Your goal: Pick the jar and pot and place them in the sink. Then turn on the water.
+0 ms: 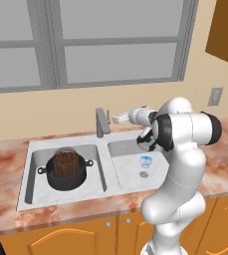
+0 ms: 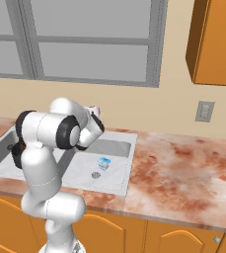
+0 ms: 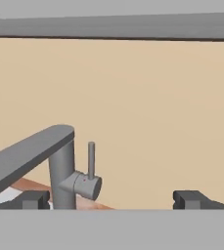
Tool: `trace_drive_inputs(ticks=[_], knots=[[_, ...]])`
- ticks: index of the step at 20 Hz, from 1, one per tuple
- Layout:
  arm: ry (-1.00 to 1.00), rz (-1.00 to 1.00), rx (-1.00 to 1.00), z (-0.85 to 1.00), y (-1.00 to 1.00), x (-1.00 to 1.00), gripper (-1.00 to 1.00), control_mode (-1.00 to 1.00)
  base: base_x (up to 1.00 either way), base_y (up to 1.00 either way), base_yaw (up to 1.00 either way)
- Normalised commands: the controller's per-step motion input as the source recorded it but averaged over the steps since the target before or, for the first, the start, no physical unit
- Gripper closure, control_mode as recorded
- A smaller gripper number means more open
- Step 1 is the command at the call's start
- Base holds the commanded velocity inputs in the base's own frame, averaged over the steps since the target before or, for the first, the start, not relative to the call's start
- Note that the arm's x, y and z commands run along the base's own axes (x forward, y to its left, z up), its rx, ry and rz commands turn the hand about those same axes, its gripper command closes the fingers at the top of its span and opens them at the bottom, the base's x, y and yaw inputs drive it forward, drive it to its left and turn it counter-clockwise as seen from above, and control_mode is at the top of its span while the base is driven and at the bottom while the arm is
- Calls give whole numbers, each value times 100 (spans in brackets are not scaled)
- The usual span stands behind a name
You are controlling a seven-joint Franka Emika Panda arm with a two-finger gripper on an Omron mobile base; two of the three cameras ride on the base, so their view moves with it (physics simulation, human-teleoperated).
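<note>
The light grey double sink (image 1: 105,191) is set in the counter. In its left basin stands the black pot (image 1: 65,180), and the glass jar (image 1: 65,160) with dark reddish contents stands upright inside the pot. The grey faucet (image 1: 101,122) rises at the middle of the back edge. My gripper (image 1: 117,118) hovers just right of the faucet, level with its top, open and holding nothing. In the hand view the faucet (image 3: 62,171) and its upright lever (image 3: 91,158) sit close ahead, between the spread fingertips (image 3: 35,199). A small light-blue and white object (image 1: 145,160) shows behind the right basin's drain.
A large window runs along the wall behind the sink. A wall outlet (image 1: 215,96) and an orange upper cabinet (image 2: 215,44) are on the right. The marble counter (image 2: 183,168) stretches right of the sink. My arm's elbow hangs over the right basin.
</note>
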Motion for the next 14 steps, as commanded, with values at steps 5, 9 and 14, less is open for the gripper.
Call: trace_drive_inputs(ticks=[5,9,14], knots=[[0,0,0,-14,8,14,-100,-100,0,0,0],[0,0,0,-11,1,19,-100,-100,0,0,0],[0,0,0,-13,8,12,-100,-100,0,0,0]])
